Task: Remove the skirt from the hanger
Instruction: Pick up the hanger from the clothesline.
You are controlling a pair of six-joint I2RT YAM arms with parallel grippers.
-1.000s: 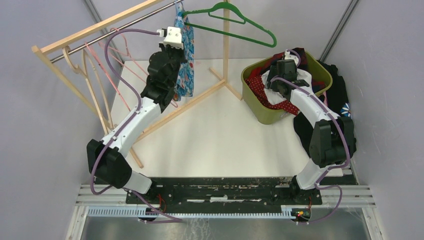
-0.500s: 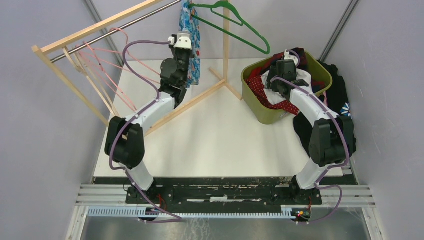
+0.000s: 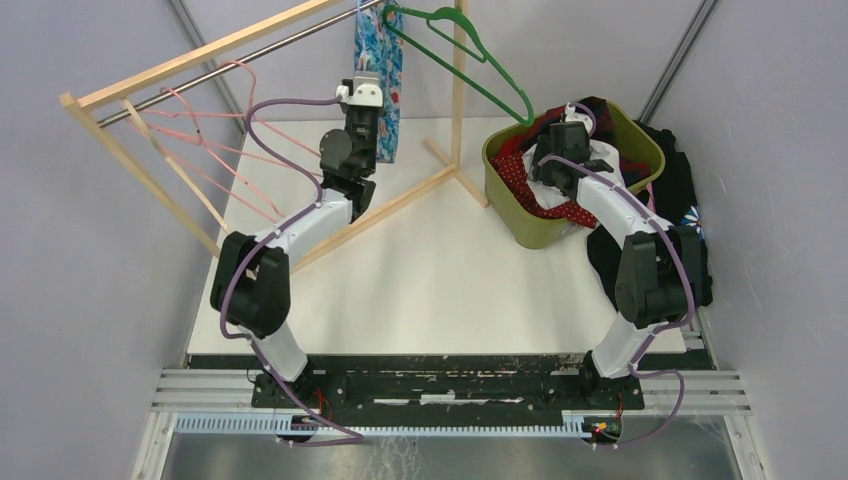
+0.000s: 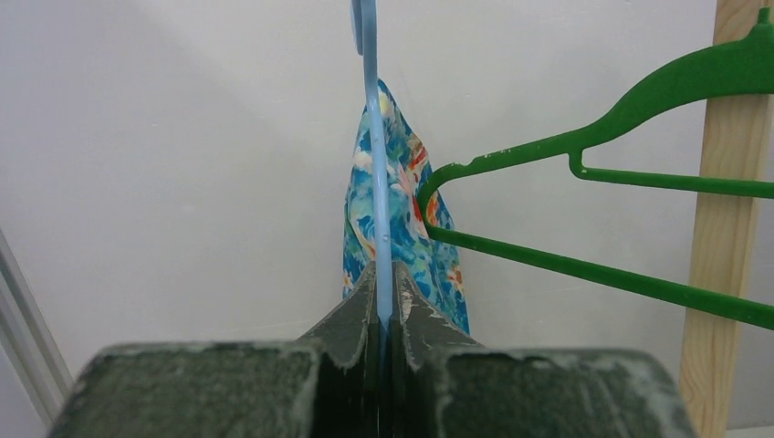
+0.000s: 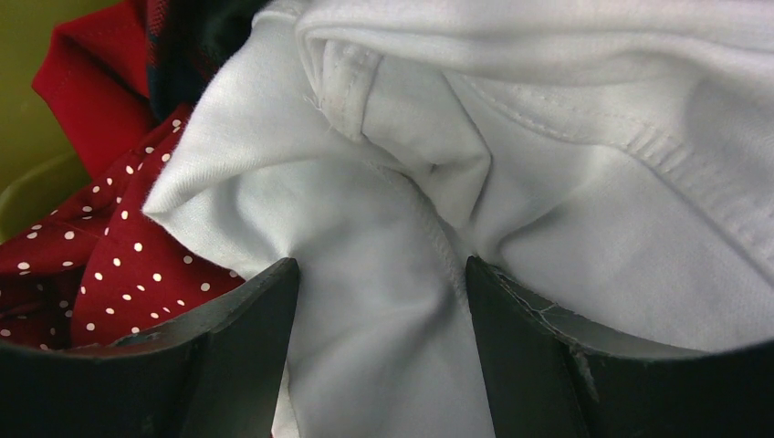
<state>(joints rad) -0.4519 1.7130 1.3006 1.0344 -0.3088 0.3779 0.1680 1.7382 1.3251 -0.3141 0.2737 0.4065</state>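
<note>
While the wooden rack (image 3: 200,50) runs from 9 to 12 o'clock and the olive bin (image 3: 515,215) sits at 2 o'clock, the floral skirt (image 3: 385,50) hangs at 12 on a pale blue hanger (image 4: 373,164), beside a green hanger (image 4: 584,268). The left gripper (image 4: 381,319) is clamped on the blue hanger (not the fabric); the right gripper (image 5: 376,269) gapes over a white garment (image 5: 548,182), holding nothing. A tug might snag the green hanger or drag skirt and hanger off together.

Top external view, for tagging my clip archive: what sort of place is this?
Probably a robot test cell staged for laundry: plain grey walls around a white table, a wooden clothes rack, and a green bin heaped with garments.
</note>
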